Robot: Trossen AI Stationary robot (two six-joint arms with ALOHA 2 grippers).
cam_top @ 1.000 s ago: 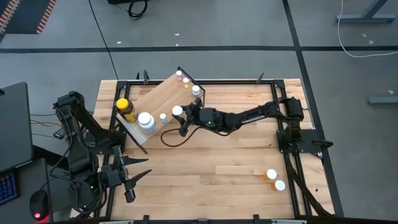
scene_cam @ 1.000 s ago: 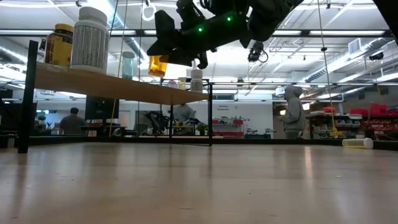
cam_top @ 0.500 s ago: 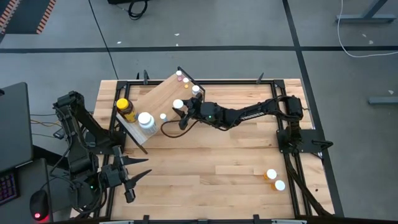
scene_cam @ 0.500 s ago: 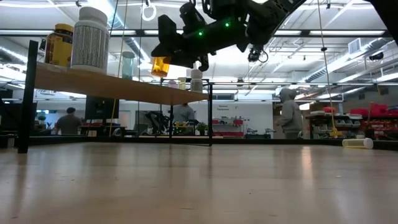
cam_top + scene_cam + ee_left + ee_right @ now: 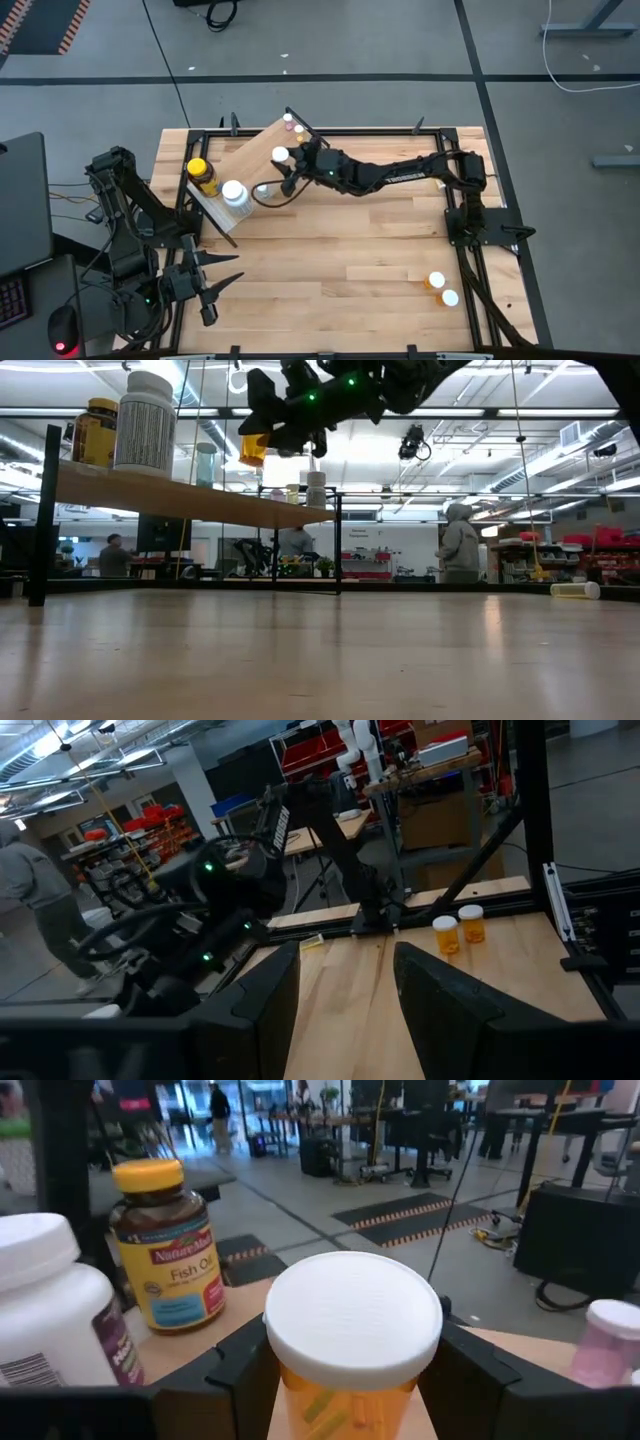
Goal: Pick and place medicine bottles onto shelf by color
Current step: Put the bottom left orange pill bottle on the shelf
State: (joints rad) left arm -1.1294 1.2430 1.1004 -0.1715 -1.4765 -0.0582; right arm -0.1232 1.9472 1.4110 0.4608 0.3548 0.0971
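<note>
- High view: the right gripper (image 5: 285, 168) is seen clamped on an orange vial (image 5: 280, 155) with a white cap, held over the shelf (image 5: 250, 160), a light plywood board set at an angle at the table's 11 o'clock.
- On the board's near end an amber jar with a yellow lid (image 5: 202, 176) and a white-capped bottle (image 5: 235, 195) are stood side by side; small vials (image 5: 291, 123) are grouped at its far corner.
- In the low view the orange vial (image 5: 254, 448) is held clear above the board (image 5: 180, 500), whose thin black frame (image 5: 40, 520) raises it off the butcher-block tabletop (image 5: 320, 660).
- Two more orange vials (image 5: 440, 290) are left at the table's 4 o'clock.
- The left gripper (image 5: 215, 285) is parked at 7 o'clock, its fingers (image 5: 270, 1000) parted and empty.
</note>
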